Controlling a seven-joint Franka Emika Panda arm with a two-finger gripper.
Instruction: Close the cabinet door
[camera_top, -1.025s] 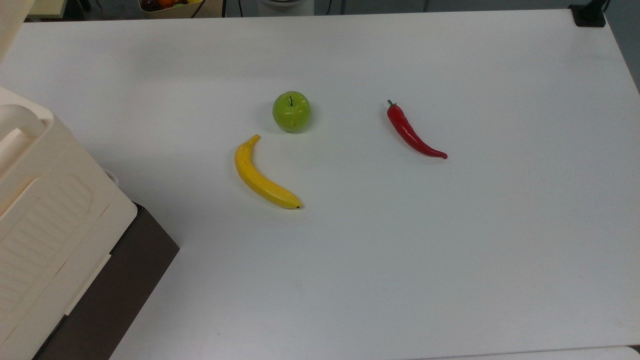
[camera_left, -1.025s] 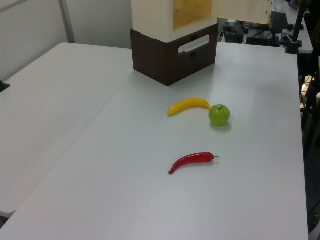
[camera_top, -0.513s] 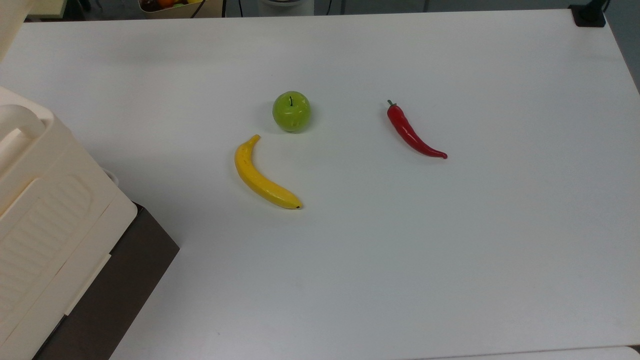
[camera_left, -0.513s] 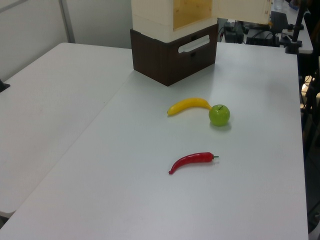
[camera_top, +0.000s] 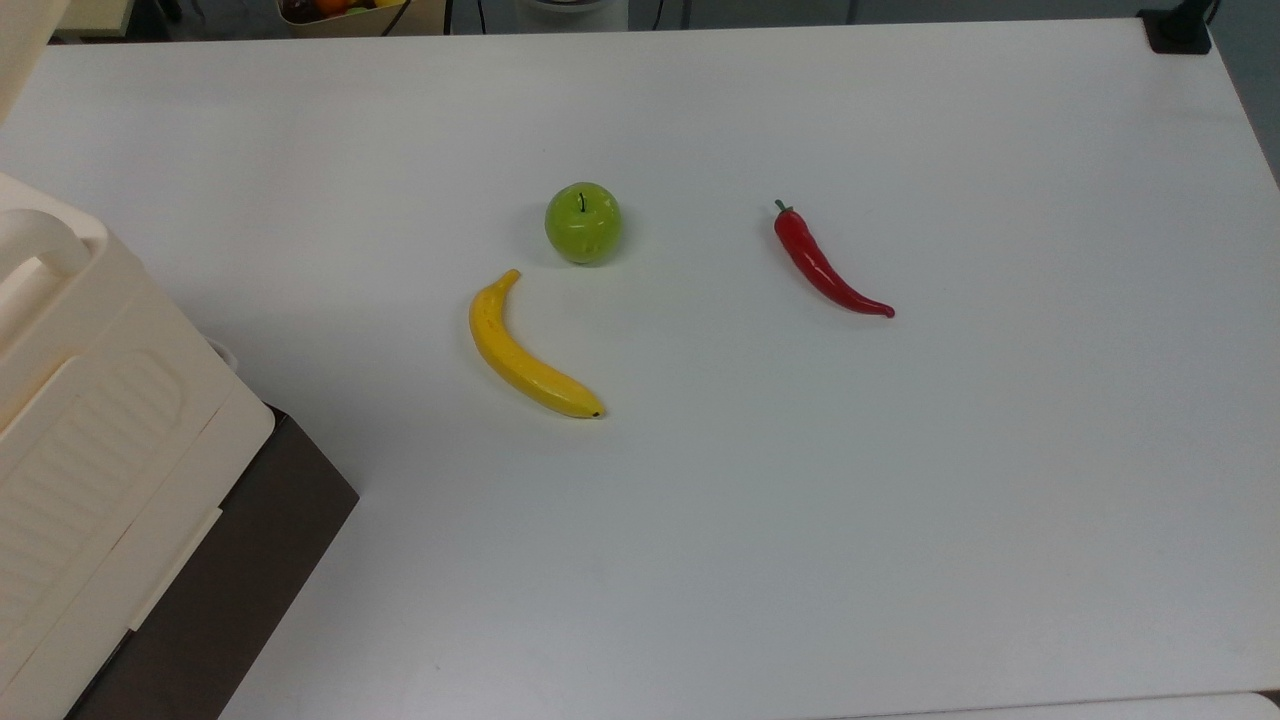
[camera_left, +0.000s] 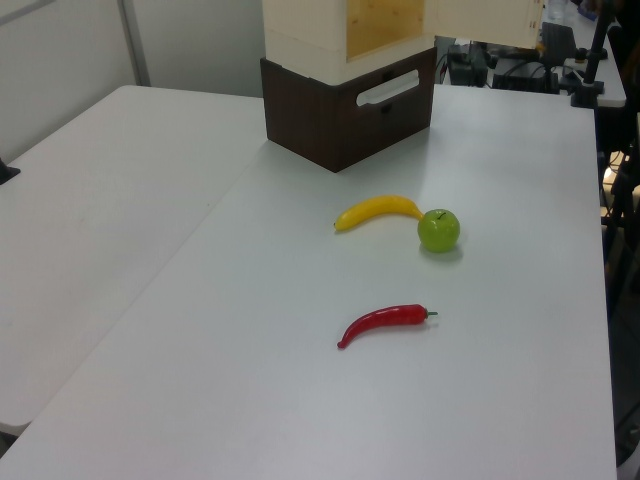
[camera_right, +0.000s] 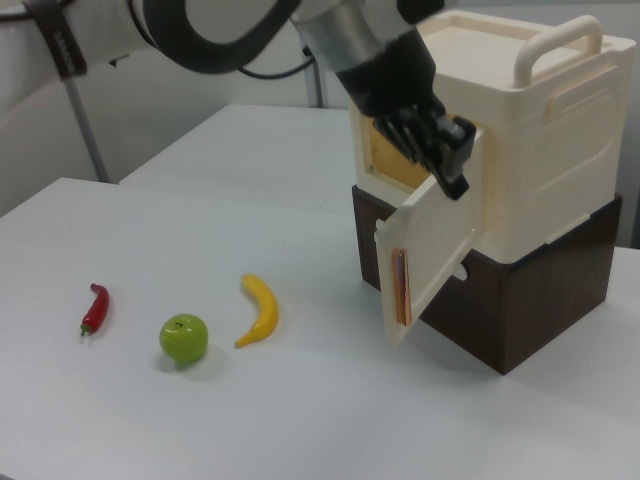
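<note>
Touching smooth cream cabinet door (camera_right: 432, 248) top edge | black pincer (camera_right: 450, 165)

Right view: cabinet (camera_right: 540, 130) sits atop a base box (camera_right: 530, 300) on the table's (camera_right: 300, 420) right, its door (camera_right: 432, 250) swung out w/ the gripper (camera_right: 445, 150) at its top edge. Left of it, in a row: banana (camera_right: 260, 310), apple (camera_right: 184, 338), then chili (camera_right: 94, 308) farthest left.

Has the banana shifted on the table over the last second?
No. In the top view the banana keeps the same spot below-left of the green apple.
</note>
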